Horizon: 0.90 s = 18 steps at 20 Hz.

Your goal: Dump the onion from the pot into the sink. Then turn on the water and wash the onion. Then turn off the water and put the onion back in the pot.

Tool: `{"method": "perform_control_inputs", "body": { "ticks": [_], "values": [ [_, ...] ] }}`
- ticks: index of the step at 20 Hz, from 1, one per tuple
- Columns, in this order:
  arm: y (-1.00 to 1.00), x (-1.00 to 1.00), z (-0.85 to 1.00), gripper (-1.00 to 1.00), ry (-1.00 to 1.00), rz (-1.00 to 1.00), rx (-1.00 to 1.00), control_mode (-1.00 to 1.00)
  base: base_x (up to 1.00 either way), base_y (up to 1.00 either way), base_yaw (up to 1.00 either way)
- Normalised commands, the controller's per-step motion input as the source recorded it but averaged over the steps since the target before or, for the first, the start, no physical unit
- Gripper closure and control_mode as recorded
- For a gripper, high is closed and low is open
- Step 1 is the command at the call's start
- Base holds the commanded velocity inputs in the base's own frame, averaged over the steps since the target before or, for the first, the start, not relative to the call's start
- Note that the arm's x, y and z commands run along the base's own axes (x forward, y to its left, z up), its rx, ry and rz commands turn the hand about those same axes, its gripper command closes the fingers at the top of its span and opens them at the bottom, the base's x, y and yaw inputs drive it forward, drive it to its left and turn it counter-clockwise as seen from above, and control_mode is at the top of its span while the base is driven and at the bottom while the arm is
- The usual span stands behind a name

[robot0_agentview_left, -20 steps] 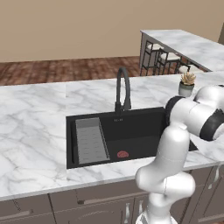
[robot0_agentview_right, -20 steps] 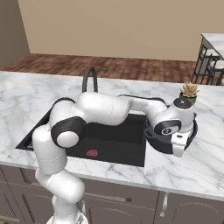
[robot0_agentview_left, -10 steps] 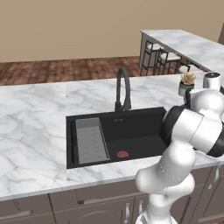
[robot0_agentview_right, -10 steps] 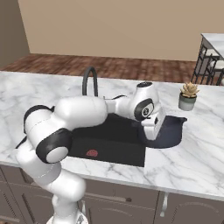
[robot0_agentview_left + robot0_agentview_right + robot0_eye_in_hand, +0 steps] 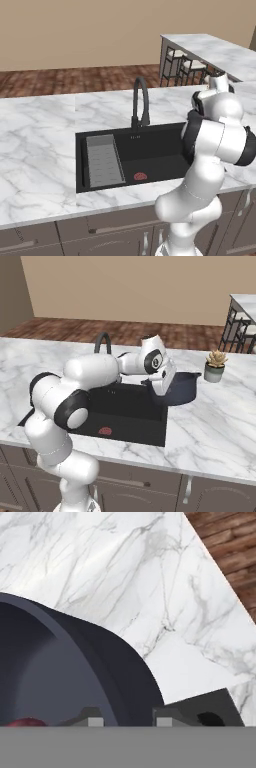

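Onion point(image 5: 26, 722): a sliver of reddish purple low inside the pot point(image 5: 181, 390), at about 7 o'clock in the hand view. Pot held off the marble worktop point(image 5: 215, 421), tilted, at 3 o'clock from the sink point(image 5: 125, 413) and hanging at that basin's edge in the right base view. End effector point(image 5: 124, 718) clamped on the pot's wall, one fingertip point(image 5: 90, 718) inside the rim, the other outside against the dark outer wall. Black gooseneck faucet point(image 5: 141, 102) at 12 o'clock of the basin in the left base view, grey ribbed tray point(image 5: 104, 160) along its 9 o'clock side, red drain point(image 5: 140, 176) near 6 o'clock. Small potted plant point(image 5: 216, 366) on the worktop at 2 o'clock from the pot, just apart.
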Motion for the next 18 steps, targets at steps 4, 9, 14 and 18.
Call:
{"method": "perform_control_inputs", "body": {
  "ticks": [4,9,14,18],
  "values": [
    [0.10,0.62,0.57,1.00,0.00,0.00,0.00,-1.00,0.00,0.00,0.00],
    [0.12,0.16,0.44,1.00,-0.12,0.00,0.00,-1.00,0.00,0.00,0.00],
    [0.13,0.00,0.18,1.00,-0.26,0.08,0.00,-1.00,0.00,0.00,0.00],
    [0.20,-0.04,0.00,1.00,-0.30,0.17,-0.02,-1.00,0.00,0.00,0.00]
  ]
}}
